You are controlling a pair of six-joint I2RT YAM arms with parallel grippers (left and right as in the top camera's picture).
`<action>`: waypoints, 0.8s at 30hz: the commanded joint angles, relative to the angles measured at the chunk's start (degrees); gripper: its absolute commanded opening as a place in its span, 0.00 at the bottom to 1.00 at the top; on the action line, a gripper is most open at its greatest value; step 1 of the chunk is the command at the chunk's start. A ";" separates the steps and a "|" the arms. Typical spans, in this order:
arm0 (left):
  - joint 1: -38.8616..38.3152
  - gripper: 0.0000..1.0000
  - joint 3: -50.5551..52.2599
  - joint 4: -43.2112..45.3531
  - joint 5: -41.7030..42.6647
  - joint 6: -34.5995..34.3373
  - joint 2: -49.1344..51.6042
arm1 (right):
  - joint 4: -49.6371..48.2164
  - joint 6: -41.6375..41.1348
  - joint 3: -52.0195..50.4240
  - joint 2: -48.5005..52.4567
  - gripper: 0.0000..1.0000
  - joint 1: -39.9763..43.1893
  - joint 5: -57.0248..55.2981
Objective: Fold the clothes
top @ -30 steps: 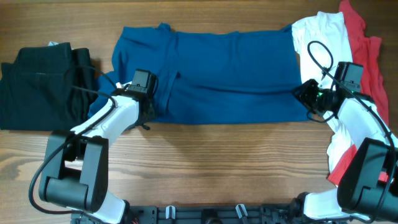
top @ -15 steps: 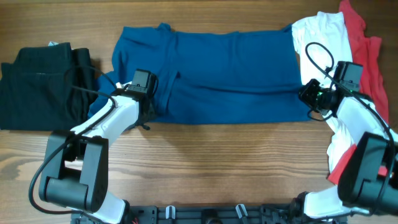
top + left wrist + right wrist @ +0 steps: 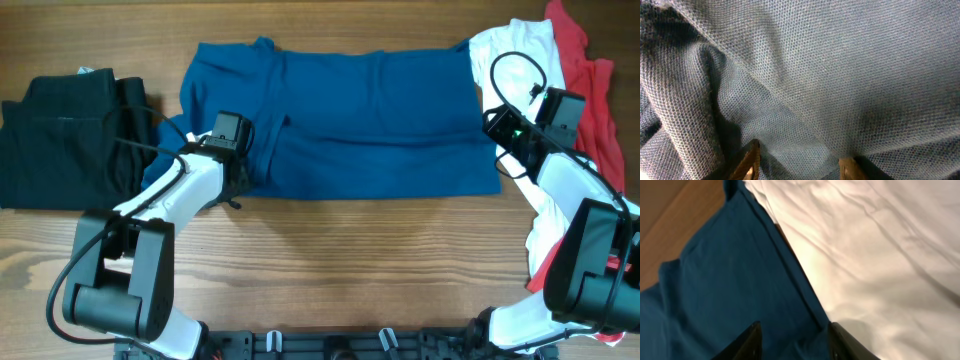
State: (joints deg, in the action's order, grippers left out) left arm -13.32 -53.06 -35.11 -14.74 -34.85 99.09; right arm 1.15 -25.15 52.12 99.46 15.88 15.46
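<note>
From overhead, the royal-blue shirt (image 3: 350, 120) lies spread flat across the back of the tabletop (image 3: 350, 250). A black garment (image 3: 60, 135) is bundled to its left, and a white garment (image 3: 520, 65) overlaps its right end with a red garment (image 3: 592, 95) beyond. The left pincer (image 3: 238, 165) is down on the shirt's lower left part. The right pincer (image 3: 497, 125) is at the shirt's right edge, where blue meets white.

On the left wrist, blue knit (image 3: 830, 75) fills the frame, creased and folded. The left pincer (image 3: 799, 169) shows two fingertips (image 3: 749, 164) with cloth bulging between them; I cannot tell whether they pinch it.

On the right wrist, the right pincer (image 3: 796, 341) is released, with its fingers (image 3: 751, 341) spread and nothing between them. It sits over the shirt (image 3: 715, 290) just beside the white garment (image 3: 880, 245), and bare tabletop (image 3: 670, 210) shows at top left.
</note>
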 commanded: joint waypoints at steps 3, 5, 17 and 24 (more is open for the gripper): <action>0.48 0.50 2.08 -0.17 -0.98 -0.59 1.33 | 5.70 -0.81 0.37 0.46 0.43 -0.28 4.31; 0.48 0.51 2.08 -0.20 -0.98 -0.57 1.33 | 9.97 1.14 0.37 0.20 0.44 -0.28 5.14; 0.48 0.51 2.08 -2.01 -0.98 -0.57 1.33 | 20.50 14.71 -1.81 0.61 0.51 -0.28 3.58; 0.48 0.52 2.08 -4.50 -1.01 -0.55 1.33 | 21.97 16.20 -2.21 4.83 0.53 -0.28 1.73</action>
State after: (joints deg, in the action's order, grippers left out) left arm -13.32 -53.19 -36.84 -14.96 -35.09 99.07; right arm 21.69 -11.27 50.96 99.98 15.84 20.45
